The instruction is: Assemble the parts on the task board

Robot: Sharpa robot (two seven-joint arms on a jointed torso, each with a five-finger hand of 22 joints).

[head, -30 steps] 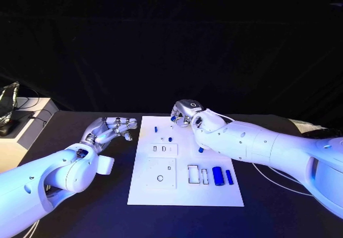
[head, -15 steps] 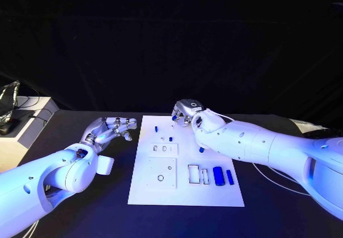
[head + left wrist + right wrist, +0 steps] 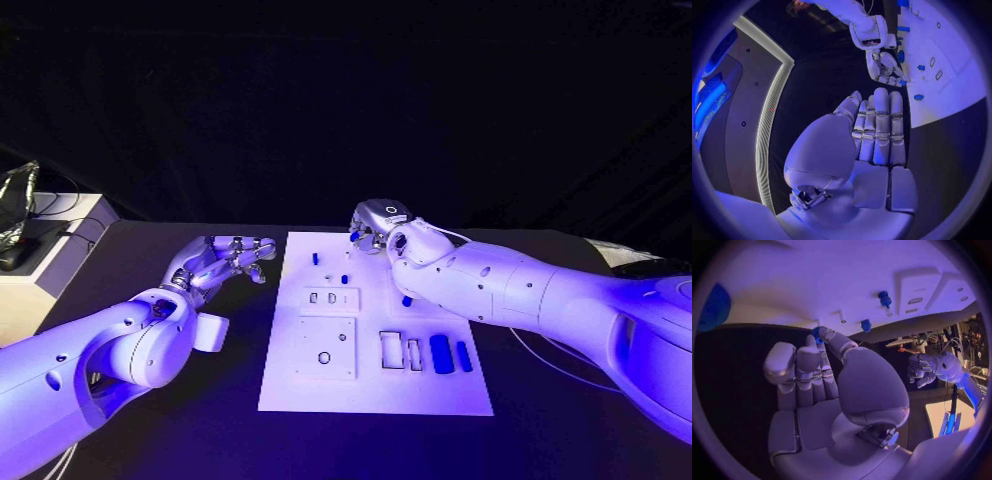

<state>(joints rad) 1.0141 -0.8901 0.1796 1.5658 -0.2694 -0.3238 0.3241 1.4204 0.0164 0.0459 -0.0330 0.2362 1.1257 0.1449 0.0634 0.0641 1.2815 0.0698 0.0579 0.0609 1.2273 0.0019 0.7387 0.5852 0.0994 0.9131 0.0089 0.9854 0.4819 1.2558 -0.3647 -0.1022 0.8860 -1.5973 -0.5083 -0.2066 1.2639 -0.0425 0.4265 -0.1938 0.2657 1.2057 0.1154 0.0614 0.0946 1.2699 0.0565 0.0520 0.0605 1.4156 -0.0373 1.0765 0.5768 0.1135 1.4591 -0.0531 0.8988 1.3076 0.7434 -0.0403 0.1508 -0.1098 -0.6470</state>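
The white task board lies in the middle of the black table. My right hand hovers over the board's far edge and pinches a small blue part between thumb and fingertip. My left hand stays over the table just left of the board, fingers bent and holding nothing. Small blue pegs stand on the far half of the board. Two blue cylinders lie at its near right, beside a rectangular frame.
A slotted block and a square plate with a hole sit on the board's left half. A white cabinet stands at the table's far left. A pale cable runs over the table right of the board.
My right hand has edged very slightly to the right along the board's far edge, still pinching the blue part. The left hand has not moved.
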